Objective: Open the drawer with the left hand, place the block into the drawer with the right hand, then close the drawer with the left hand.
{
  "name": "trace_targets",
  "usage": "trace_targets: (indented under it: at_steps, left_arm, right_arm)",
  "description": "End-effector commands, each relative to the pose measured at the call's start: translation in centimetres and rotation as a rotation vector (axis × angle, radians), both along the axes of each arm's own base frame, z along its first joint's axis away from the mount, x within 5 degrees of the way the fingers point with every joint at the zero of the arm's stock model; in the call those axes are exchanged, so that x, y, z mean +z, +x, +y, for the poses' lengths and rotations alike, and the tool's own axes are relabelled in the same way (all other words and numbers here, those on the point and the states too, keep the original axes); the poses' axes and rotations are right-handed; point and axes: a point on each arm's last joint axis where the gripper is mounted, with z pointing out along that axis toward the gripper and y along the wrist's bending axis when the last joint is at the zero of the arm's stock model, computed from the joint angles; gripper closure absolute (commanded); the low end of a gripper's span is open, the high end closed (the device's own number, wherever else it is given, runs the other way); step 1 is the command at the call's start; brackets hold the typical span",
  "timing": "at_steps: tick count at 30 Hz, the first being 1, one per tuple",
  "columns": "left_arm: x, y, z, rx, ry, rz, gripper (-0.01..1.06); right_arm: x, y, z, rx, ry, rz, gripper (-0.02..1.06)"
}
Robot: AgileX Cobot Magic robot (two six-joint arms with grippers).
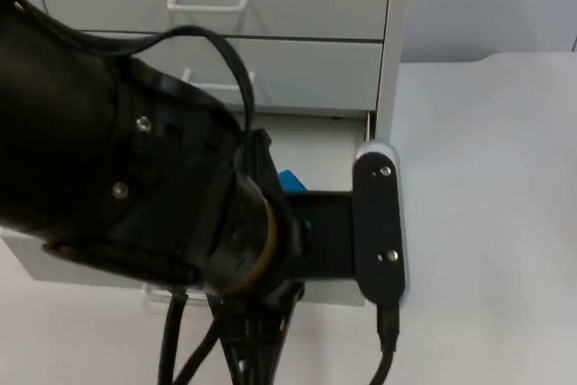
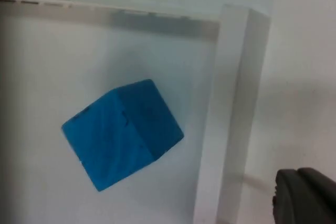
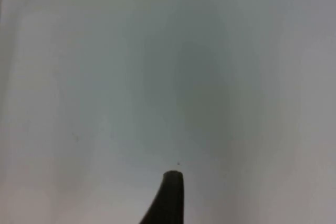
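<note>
The bottom drawer [image 1: 325, 137] of the grey-white cabinet stands pulled out. A blue block [image 1: 292, 181] lies inside it, mostly covered by my left arm [image 1: 135, 178], which hangs over the drawer's front. In the left wrist view the blue block [image 2: 122, 132] rests tilted on the drawer floor, a little apart from the drawer's white front panel [image 2: 236, 108]. My left gripper [image 2: 307, 199] sits just outside that panel. My right gripper [image 3: 169, 198] hovers over bare white table, away from the cabinet.
Two shut drawers with white handles [image 1: 207, 2] sit above the open one. The cabinet's side panel [image 1: 389, 60] borders the open white table [image 1: 487, 187] on the right.
</note>
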Motion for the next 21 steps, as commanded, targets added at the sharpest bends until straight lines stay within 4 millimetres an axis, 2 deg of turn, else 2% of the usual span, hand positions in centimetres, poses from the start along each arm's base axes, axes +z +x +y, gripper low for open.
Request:
trace_targets:
  at_steps: [1,10,13,19,21]
  left_arm:
    - [-1.1,-0.2,-0.1,-0.017,0.03,0.023,1.05]
    - [-4.0,0.4,-0.1,-0.036,0.122,-0.002,1.05]
    - [-4.3,0.8,-0.2,-0.029,0.117,-0.042,1.05]
    - [-3.9,2.3,-0.5,0.021,0.054,-0.235,1.05]
    - [-4.1,2.9,-0.1,0.067,0.036,-0.219,1.05]
  right_arm:
    - [0.0,0.0,0.0,0.018,0.006,-0.014,0.27]
    - [0.0,0.0,0.0,0.018,0.008,-0.014,0.27]
    - [0.0,0.0,0.0,0.018,0.008,-0.014,0.27]
    - [0.0,0.0,0.0,0.017,0.01,-0.014,0.27]
    - [0.0,0.0,0.0,0.017,0.01,-0.014,0.27]
